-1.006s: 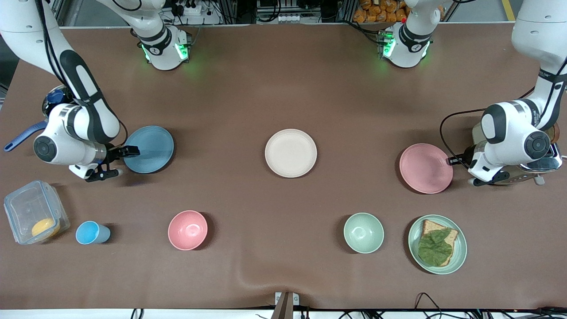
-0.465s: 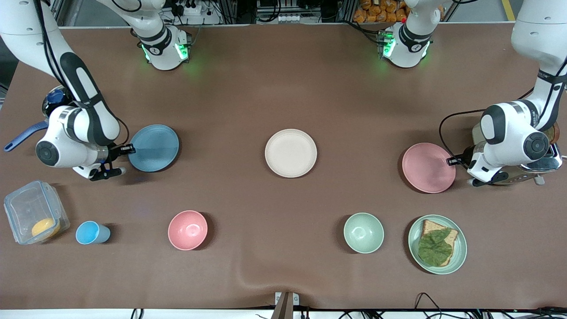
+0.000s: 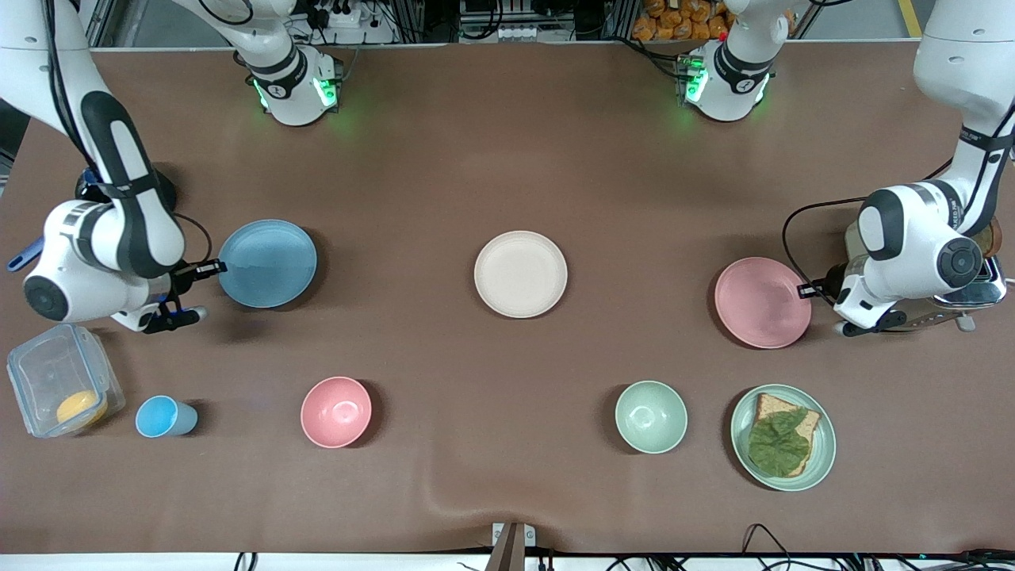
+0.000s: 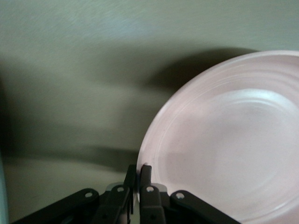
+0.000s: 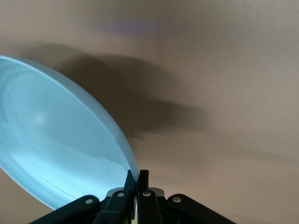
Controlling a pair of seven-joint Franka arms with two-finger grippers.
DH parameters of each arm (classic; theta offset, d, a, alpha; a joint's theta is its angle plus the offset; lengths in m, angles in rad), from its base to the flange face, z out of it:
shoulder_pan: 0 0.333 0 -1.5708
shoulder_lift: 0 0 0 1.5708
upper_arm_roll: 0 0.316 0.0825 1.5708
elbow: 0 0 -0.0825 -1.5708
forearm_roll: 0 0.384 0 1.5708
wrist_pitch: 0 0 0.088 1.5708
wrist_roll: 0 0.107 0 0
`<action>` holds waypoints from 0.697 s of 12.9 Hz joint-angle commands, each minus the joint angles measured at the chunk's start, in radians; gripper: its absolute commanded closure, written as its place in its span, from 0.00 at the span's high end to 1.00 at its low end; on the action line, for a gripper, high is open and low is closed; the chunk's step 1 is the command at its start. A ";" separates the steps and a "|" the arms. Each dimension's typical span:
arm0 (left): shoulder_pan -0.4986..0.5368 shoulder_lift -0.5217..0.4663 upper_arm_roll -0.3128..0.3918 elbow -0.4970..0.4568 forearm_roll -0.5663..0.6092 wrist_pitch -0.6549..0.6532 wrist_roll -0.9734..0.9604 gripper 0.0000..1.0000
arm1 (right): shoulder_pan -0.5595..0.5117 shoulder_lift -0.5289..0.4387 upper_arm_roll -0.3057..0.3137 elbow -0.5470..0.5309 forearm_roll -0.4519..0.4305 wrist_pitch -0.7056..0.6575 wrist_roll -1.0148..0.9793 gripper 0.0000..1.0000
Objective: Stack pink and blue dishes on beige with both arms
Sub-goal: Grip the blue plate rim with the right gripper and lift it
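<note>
The beige plate [image 3: 521,274] lies flat at the table's middle. The blue plate [image 3: 267,263] hangs tilted above the table toward the right arm's end, and my right gripper [image 3: 212,268] is shut on its rim; the right wrist view shows the blue plate [image 5: 56,154] pinched by the right gripper [image 5: 137,176], its shadow on the cloth. The pink plate [image 3: 762,301] lies on the table at the left arm's end, my left gripper [image 3: 806,290] shut on its edge. In the left wrist view the pink plate [image 4: 229,140] sits clamped in the left gripper [image 4: 139,170].
Nearer the camera stand a blue cup [image 3: 162,417], a pink bowl [image 3: 336,411], a green bowl [image 3: 651,416] and a green plate [image 3: 783,437] with bread and a leaf. A clear box [image 3: 59,388] lies under the right arm's wrist. A toaster [image 3: 971,289] stands beside the left wrist.
The right arm has lifted, raising the blue plate a little. The pink plate has shifted slightly in the left gripper's hold.
</note>
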 commanded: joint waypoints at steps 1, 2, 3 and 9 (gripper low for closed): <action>0.015 -0.143 -0.060 0.005 -0.101 -0.173 0.057 0.00 | -0.008 0.025 0.004 0.073 0.025 -0.067 -0.018 0.00; 0.006 -0.187 -0.078 0.032 -0.117 -0.210 0.043 0.00 | -0.008 0.025 0.004 0.085 0.025 -0.079 -0.018 0.00; 0.004 -0.208 -0.124 0.075 -0.119 -0.256 0.014 0.00 | -0.008 0.025 0.004 0.096 0.025 -0.095 -0.018 0.00; -0.031 -0.179 -0.342 0.209 -0.241 -0.372 -0.136 0.00 | -0.005 0.025 0.004 0.145 0.025 -0.148 -0.015 0.00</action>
